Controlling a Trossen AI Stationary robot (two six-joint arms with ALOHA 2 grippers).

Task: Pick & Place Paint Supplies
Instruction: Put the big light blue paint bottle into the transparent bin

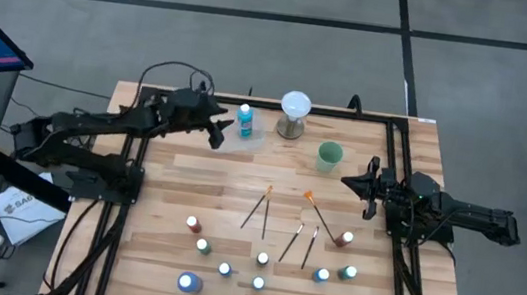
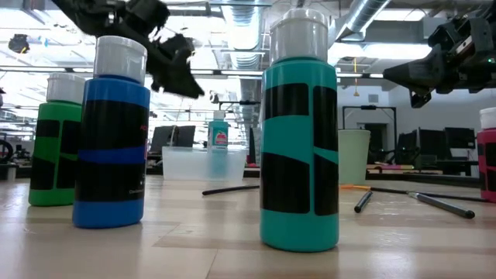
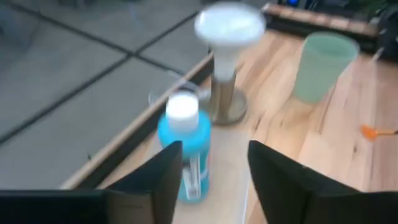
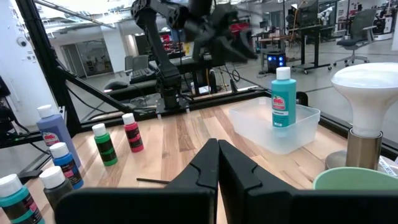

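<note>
A teal-blue bottle with a white cap (image 1: 244, 120) stands upright in a clear plastic tray (image 1: 250, 138) near the table's far edge. My left gripper (image 3: 214, 180) is open, raised, and hovers just left of that tray (image 1: 217, 134); the bottle (image 3: 185, 146) shows past its fingers. Several small paint bottles stand on their bases near the near edge, among them a red one (image 1: 193, 223) and a blue one (image 1: 188, 282). Thin brushes (image 1: 256, 207) (image 1: 291, 242) lie flat at mid-table. My right gripper (image 4: 217, 165) is shut and held above the table's right side (image 1: 350, 181).
A white globe on a metal base (image 1: 294, 111) stands right of the tray, and a pale green cup (image 1: 330, 156) stands farther right. Black frame rails run along the table's left and right edges. Bare wood lies between the tray and the brushes.
</note>
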